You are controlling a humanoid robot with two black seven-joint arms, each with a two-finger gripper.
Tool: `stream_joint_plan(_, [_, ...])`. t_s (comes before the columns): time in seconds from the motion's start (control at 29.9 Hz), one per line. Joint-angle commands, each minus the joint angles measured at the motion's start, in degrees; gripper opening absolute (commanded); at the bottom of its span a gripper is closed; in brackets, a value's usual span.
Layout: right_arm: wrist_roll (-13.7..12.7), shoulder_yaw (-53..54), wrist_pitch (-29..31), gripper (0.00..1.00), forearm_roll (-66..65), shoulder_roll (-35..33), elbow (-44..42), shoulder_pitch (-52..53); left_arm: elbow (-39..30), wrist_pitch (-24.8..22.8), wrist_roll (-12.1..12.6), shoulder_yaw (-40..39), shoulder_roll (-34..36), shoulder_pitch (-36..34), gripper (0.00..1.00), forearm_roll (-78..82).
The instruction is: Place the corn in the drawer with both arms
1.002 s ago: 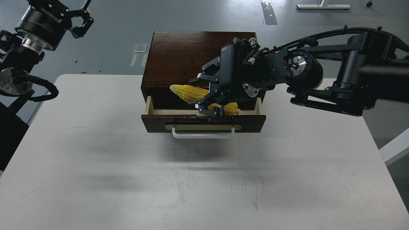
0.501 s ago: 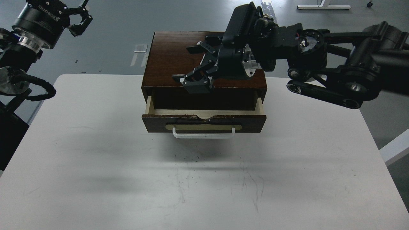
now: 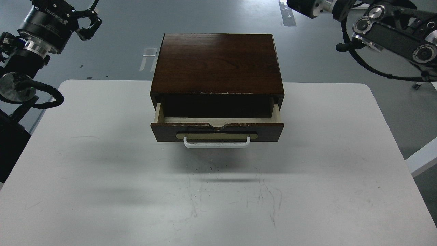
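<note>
The dark brown wooden box (image 3: 216, 61) stands at the back middle of the white table (image 3: 102, 177). Its drawer (image 3: 191, 120) is pulled partly out, with the white bar handle (image 3: 216, 145) facing me. The corn does not show; the inside of the drawer is dark and its floor is hidden behind the front panel. My left gripper (image 3: 89, 24) hangs open and empty at the top left, well away from the box. My right arm (image 3: 385, 29) crosses the top right corner; its gripper is beyond the frame's top edge.
The table's rounded back corners lie either side of the box. Grey floor with tape marks (image 3: 287, 13) lies behind. A white table edge (image 3: 421, 159) shows at the far right.
One second ago my right gripper held the corn over the open drawer. It let go, lifted up and back, and has now left the view; the corn no longer shows.
</note>
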Motion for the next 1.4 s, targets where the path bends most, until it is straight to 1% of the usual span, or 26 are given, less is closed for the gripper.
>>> stream_joint_plan(0.0, [0.09, 8.21, 0.39, 1.00, 9.44, -2.37, -0.60, -6.90, 0.57, 0.00, 0.02, -0.14, -1.12, 0.00, 0.98, -0.11])
stream_joint_plan(0.13, [0.09, 16.57, 0.22, 1.00, 18.50, -2.73, -1.39, -13.50, 0.74, 0.00, -0.15, -0.15, -2.61, 1.05, 0.98, -0.98])
stream_joint_plan(0.2, [0.00, 23.41, 0.31, 1.00, 27.70, -2.64, -2.00, -18.85, 0.74, 0.00, -0.07, -0.41, -3.05, 2.10, 0.98, -2.21])
stream_joint_plan(0.27, [0.00, 27.46, 0.74, 1.00, 33.60, -2.64, -2.44, -22.11, 0.92, 0.00, 0.02, -0.50, -3.06, 2.19, 0.98, -2.57])
stream_joint_plan(0.33, [-0.09, 29.41, 1.36, 1.00, 36.17, -2.64, -3.49, -23.88, 1.09, 0.00, 0.11, -0.67, -3.06, 2.28, 0.98, -2.74])
stream_joint_plan(0.43, [-0.61, 32.93, 4.25, 1.00, 40.92, -2.64, -6.48, -27.66, 3.11, 0.00, 0.37, -1.29, -3.06, 2.63, 0.98, -3.27])
stream_joint_plan(0.47, [-0.70, 33.98, 6.35, 1.00, 43.19, -2.64, -7.36, -29.15, 4.77, 0.00, 0.46, -1.46, -3.06, 2.63, 0.98, -3.53])
stream_joint_plan(0.53, [-0.79, 34.78, 8.64, 1.00, 45.40, -2.73, -8.77, -29.95, 7.06, 0.00, 0.55, -1.55, -3.32, 2.72, 0.98, -3.62])
stream_joint_plan(0.57, [-0.79, 34.61, 10.48, 1.00, 46.81, -2.73, -10.51, -30.21, 9.59, 0.00, 0.64, -1.55, -4.36, 2.72, 0.98, -3.62])
stream_joint_plan(0.67, [-0.79, 34.52, 11.73, 1.00, 47.79, -1.94, -12.64, -31.26, 12.69, 0.00, 1.43, -2.08, -6.57, 2.98, 0.98, -3.62])
stream_joint_plan(0.8, [-0.79, 35.22, 13.13, 1.00, 49.45, -1.15, -12.55, -33.64, 12.78, 0.00, 1.43, -3.74, -6.84, 4.74, 0.98, -4.76])
stream_joint_plan(0.87, [-0.79, 35.22, 16.55, 1.00, 52.17, -0.18, -12.55, -35.31, 12.96, 0.00, 1.78, -5.41, -7.10, 5.53, 0.98, -5.90])
stream_joint_plan(0.94, [-0.62, 35.22, 17.70, 1.00, 53.58, -0.09, -12.73, -35.75, 12.96, 0.00, 2.13, -5.94, -7.27, 6.06, 0.98, -6.08])
stream_joint_plan(1.14, [-0.09, 35.57, 18.15, 1.00, 53.68, -0.09, -15.01, -37.85, 13.14, 0.00, 2.22, -5.95, -8.68, 7.20, 0.98, -6.08])
stream_joint_plan(1.27, [0.00, 35.48, 18.76, 1.00, 53.68, 0.00, -15.10, -39.79, 15.42, 0.00, 2.31, -5.95, -9.12, 7.29, 0.98, -6.00])
stream_joint_plan(1.3, [0.00, 35.57, 19.37, 1.00, 53.59, 0.00, -15.19, -40.06, 16.47, 0.00, 2.57, -5.95, -9.03, 7.20, 0.98, -6.00])
stream_joint_plan(1.37, [0.09, 35.66, 20.17, 1.00, 53.59, -0.18, -15.98, -40.23, 16.83, 0.00, 3.97, -5.77, -9.12, 7.12, 0.98, -5.91])
